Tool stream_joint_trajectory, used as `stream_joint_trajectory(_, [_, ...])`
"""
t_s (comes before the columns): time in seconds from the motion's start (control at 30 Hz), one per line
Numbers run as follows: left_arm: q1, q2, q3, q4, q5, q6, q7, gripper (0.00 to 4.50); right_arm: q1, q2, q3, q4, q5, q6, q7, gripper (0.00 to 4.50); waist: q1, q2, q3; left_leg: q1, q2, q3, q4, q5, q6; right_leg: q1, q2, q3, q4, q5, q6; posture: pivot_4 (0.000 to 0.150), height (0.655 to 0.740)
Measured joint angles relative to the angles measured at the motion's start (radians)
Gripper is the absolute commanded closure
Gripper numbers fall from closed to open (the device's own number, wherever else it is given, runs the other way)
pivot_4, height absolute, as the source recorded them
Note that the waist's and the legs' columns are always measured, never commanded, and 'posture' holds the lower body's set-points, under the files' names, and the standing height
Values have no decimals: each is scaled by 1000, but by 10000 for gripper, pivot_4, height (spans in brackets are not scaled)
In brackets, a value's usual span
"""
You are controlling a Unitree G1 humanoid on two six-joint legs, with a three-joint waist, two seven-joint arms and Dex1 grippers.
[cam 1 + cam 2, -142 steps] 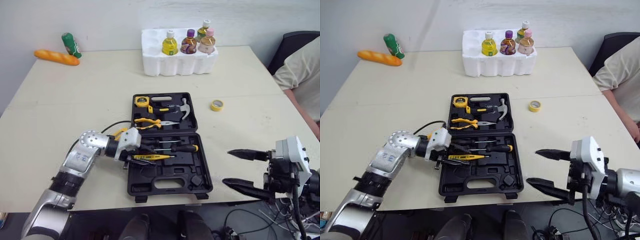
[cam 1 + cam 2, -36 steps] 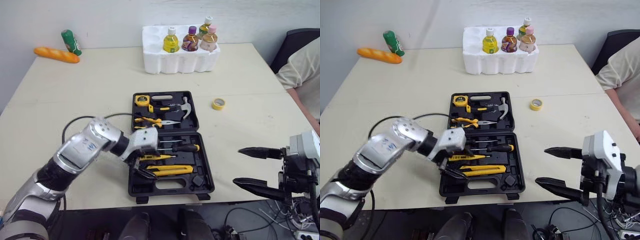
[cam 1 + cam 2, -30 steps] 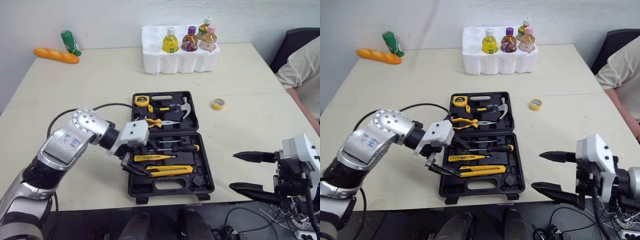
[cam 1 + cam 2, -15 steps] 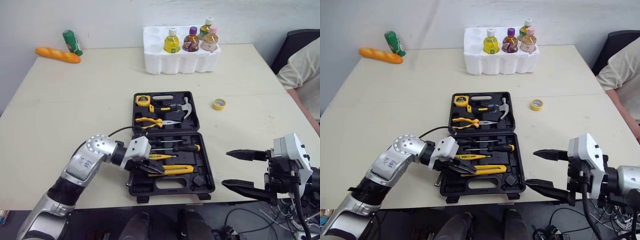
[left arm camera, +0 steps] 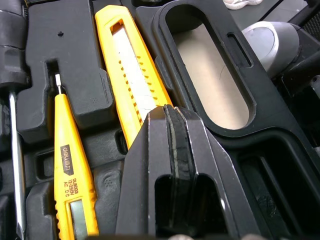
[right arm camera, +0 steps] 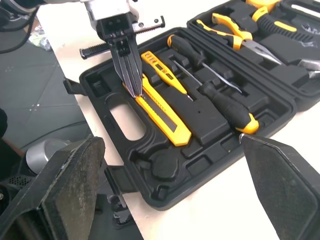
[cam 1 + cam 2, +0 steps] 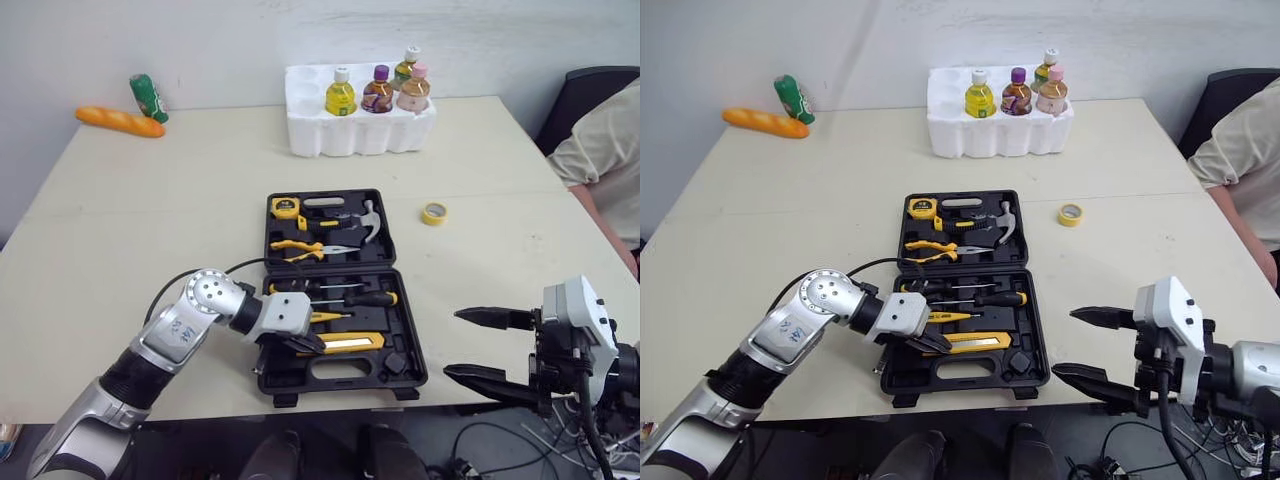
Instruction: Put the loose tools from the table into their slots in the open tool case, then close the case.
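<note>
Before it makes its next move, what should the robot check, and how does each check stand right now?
1. Is the utility knife in the tool case? Ok, it lies in the lower half.
2. Is it pressed fully into its slot? Cannot tell.
3. Is the left pincer clear of the case? Not ok: it is shut, with its tips on the knife.
4. Is the right pincer out of the way? Ok: it is open, apart from the case.
5. Is the table cleared? Not ok: a tape roll lies right of the lid.
</note>
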Motion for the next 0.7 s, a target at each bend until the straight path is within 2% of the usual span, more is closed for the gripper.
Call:
stream_joint_trajectory(0.13, [39,-27,75,-1,-88,93,15,31230,29,15,-4,4,-50,-29,-3,0,1,0,0,-3,0,-1,1,1,-1,-3,0,0,1,0,0,1500,7374])
stream_joint_trajectory(0.2, [69,-29,184,-14,-223,224,28,21872,34,37,-34,41,-76,-41,-14,0,0,-2,3,-6,0,-1,2,4,-7,-6,0,-1,2,0,0,1500,7374])
stream_joint_trajectory(0.3, [75,-27,378,-42,-357,332,106,7935,23,48,-101,137,-126,-67,-41,0,-2,-4,5,-6,0,-1,2,4,-7,-6,0,0,2,0,0,1500,7374])
stream_joint_trajectory(0.33, [83,-16,440,-41,-377,341,127,3276,20,50,-125,172,-139,-76,-45,0,-3,-4,5,-6,0,0,1,4,-7,-6,0,0,2,0,0,1500,7374])
stream_joint_trajectory(0.37, [100,-1,492,-38,-388,340,141,431,19,51,-148,209,-149,-81,-46,0,-5,-4,5,-5,0,0,1,4,-7,-6,0,0,2,0,0,1500,7374])
stream_joint_trajectory(0.47, [179,70,579,15,-381,300,146,431,19,50,-198,317,-185,-113,-32,0,-7,-3,5,-5,0,0,0,4,-7,-6,0,0,1,0,0,1500,7374])
stream_joint_trajectory(0.57, [258,140,646,158,-334,238,154,431,18,36,-222,436,-247,-159,-17,0,-9,-3,5,-5,0,0,0,4,-7,-6,0,0,1,0,-1,1500,7374])
stream_joint_trajectory(0.7, [291,180,747,284,-317,180,193,431,-24,10,-232,599,-324,-219,-10,0,-7,-3,5,-6,-1,0,0,3,-6,-6,-1,0,0,0,0,1500,7374])
